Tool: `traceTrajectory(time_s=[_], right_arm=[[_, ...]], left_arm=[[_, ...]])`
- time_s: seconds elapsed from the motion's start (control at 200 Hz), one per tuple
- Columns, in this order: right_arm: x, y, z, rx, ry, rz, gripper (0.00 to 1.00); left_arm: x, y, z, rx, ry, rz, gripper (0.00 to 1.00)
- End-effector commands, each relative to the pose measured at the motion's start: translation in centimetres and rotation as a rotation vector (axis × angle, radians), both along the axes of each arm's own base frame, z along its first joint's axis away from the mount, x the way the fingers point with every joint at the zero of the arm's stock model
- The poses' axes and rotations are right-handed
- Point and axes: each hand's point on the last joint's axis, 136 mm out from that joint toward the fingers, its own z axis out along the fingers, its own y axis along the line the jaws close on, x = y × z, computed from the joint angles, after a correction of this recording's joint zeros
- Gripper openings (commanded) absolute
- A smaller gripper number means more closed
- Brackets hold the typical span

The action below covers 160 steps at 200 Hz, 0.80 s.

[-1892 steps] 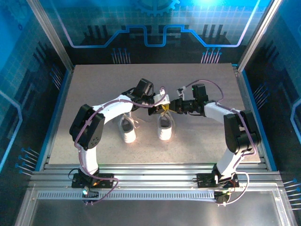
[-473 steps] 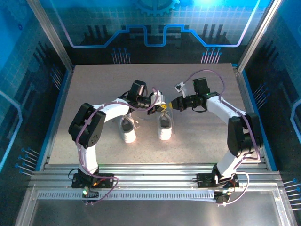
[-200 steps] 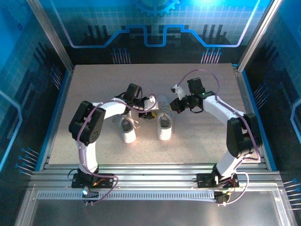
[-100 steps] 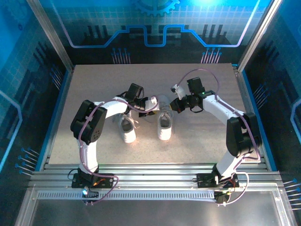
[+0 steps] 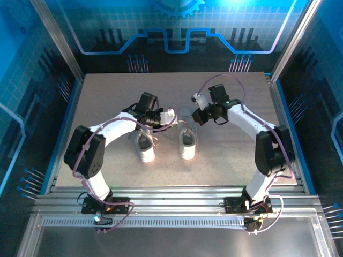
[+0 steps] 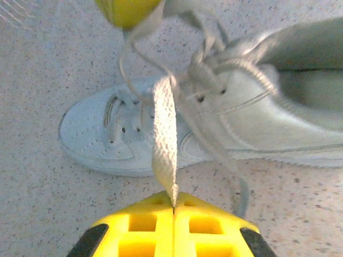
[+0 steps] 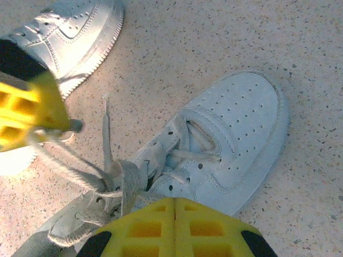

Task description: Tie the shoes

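Left wrist view: left gripper [image 6: 174,206] clamped on laces [image 6: 165,139] of one shoe [image 6: 268,107] (right gripper [image 7: 175,199] shut on nothing)

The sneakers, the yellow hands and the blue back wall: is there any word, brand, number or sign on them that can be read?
No readable text anywhere.
White sneakers: plain, perforated, no brand or number seen.
Left hand, shut on a lace: no marking on its yellow fingers.
Blue back wall: a gear emblem and circuit-like lines, no words.
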Motion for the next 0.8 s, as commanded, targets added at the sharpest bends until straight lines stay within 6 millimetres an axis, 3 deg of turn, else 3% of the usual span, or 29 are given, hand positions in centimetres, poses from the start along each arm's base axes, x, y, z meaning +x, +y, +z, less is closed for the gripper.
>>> traceTrajectory(time_s=[0.0, 0.175, 0.38, 0.545, 0.795], right_arm=[[0.5, 0.8, -0.3, -0.034, -0.002, 0.023, 0.00], [1.2, 3.1, 0.6, 0.006, -0.017, 0.074, 0.00], [1.4, 5.8, 2.0, 0.073, -0.007, 0.140, 0.00], [1.4, 7.1, 2.7, 0.099, -0.010, 0.187, 0.00], [1.0, 8.9, 2.6, 0.148, 0.012, 0.241, 0.00]], left_arm=[[-3.7, -1.5, 2.0, 0.018, 0.090, 0.008, 0.00], [-7.2, -6.1, 3.6, -0.017, 0.195, 0.044, 0.00], [-8.4, -11.0, 3.2, -0.056, 0.310, 0.076, 0.00], [-8.5, -12.5, 2.8, -0.083, 0.349, 0.098, 0.00], [-8.2, -12.9, 1.4, -0.091, 0.360, 0.130, 0.00]])
